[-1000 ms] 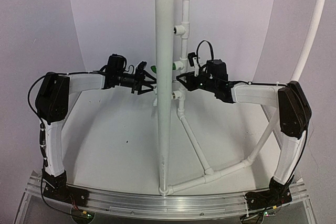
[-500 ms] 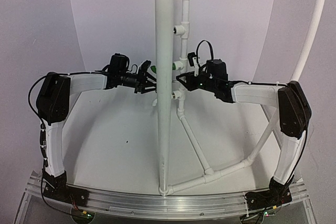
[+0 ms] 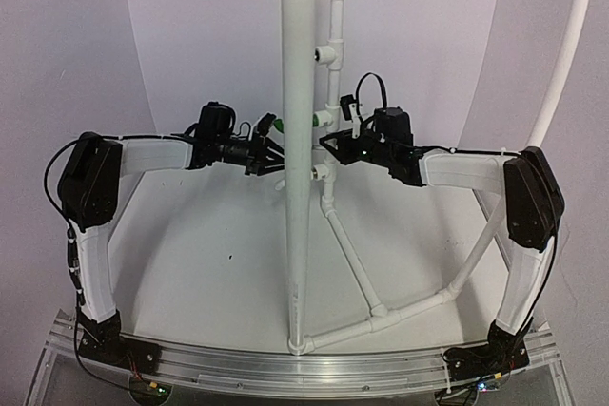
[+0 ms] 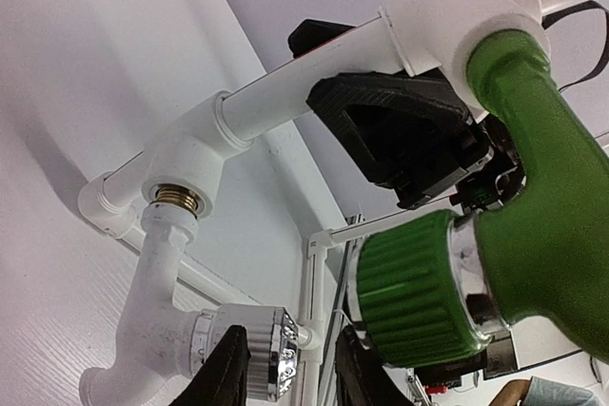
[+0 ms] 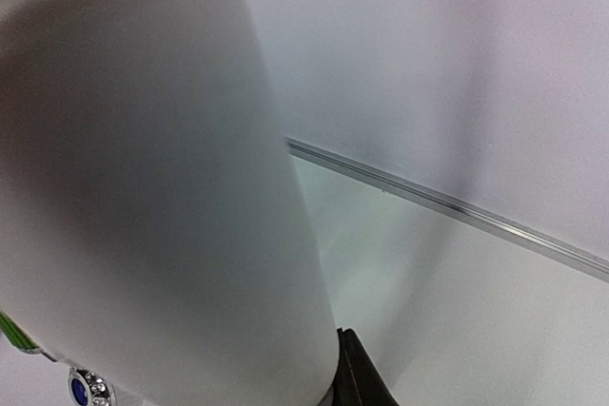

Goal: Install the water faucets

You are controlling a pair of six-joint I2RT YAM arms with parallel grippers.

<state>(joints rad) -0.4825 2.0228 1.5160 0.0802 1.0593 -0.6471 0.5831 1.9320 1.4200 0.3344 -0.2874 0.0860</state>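
Note:
The green faucet point(image 4: 533, 235) is screwed into a white tee point(image 4: 466, 21) on the thin pipe, and its ribbed green knob point(image 4: 409, 301) faces me. It shows beside the thick pipe in the top view point(image 3: 278, 125). The white faucet point(image 4: 162, 330) hangs from a lower tee with a brass thread point(image 4: 178, 199). My left gripper point(image 4: 295, 382) is open, with the white faucet's chrome-tipped knob point(image 4: 247, 358) showing beyond its fingertips. My right gripper point(image 3: 328, 147) sits against the thin pipe. Only one of its fingertips point(image 5: 360, 377) shows.
A thick white upright pipe point(image 3: 298, 140) stands between my two grippers and fills the left half of the right wrist view point(image 5: 152, 187). The thin riser point(image 3: 335, 16) carries more tees above. Slanted pipes point(image 3: 357, 263) run across the table. A curved pipe point(image 3: 571, 35) stands at the right.
My left gripper has moved slightly right toward the pipes. The right arm has not moved.

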